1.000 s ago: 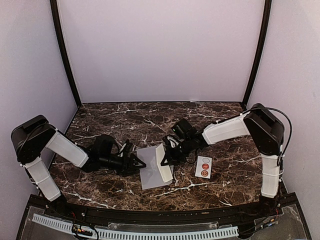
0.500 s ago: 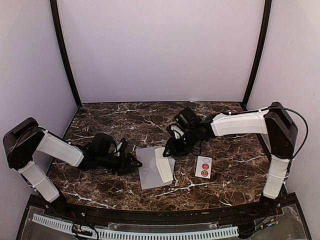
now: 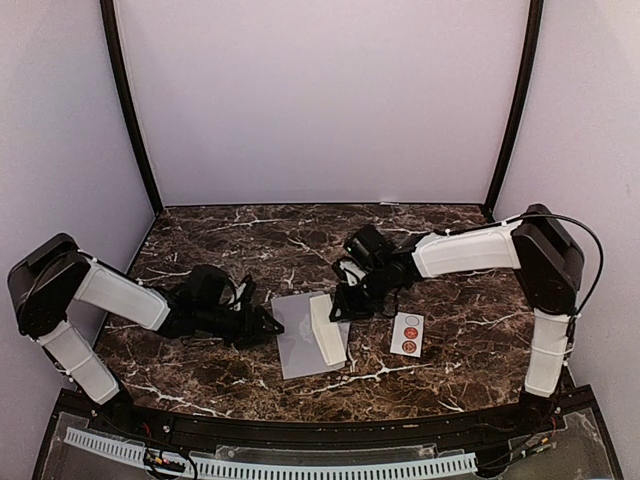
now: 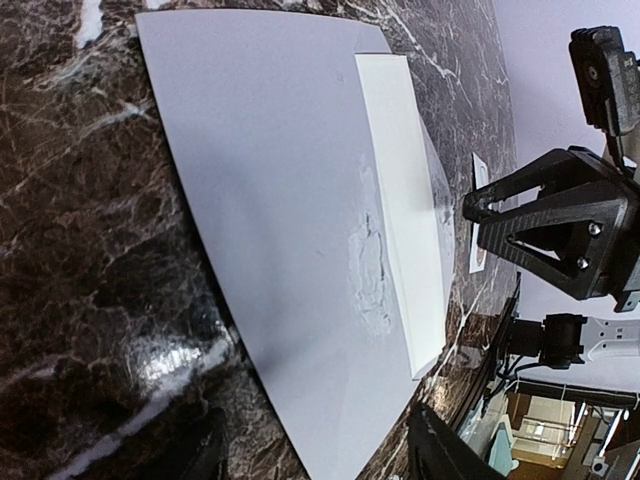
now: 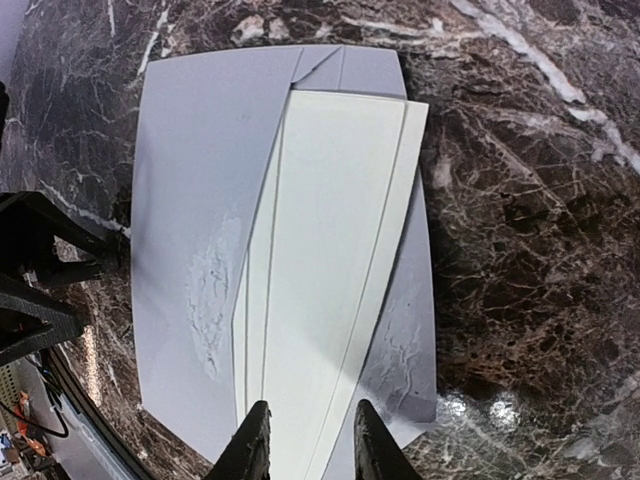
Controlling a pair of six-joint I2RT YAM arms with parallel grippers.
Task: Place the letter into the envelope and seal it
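The grey-lavender envelope (image 3: pixel 295 340) lies flat on the marble and also shows in the left wrist view (image 4: pixel 270 190) and the right wrist view (image 5: pixel 200 180). The folded white letter (image 3: pixel 328 330) lies lengthwise on its right part, as both wrist views show (image 4: pixel 405 200) (image 5: pixel 330 260). My left gripper (image 3: pixel 268 325) is open at the envelope's left edge, with that edge between its fingers (image 4: pixel 320 465). My right gripper (image 3: pixel 342 305) is open just above the letter's far end (image 5: pixel 312 455), holding nothing. It also shows in the left wrist view (image 4: pixel 540 225).
A small white sticker strip with round seals (image 3: pixel 407 333) lies to the right of the envelope. The booth walls stand close behind and at both sides. The table's front edge (image 3: pixel 320 420) is near the envelope.
My right gripper drew back from the letter, then came down toward its far end again. My left gripper slid a little to the left. The envelope and letter have barely shifted.
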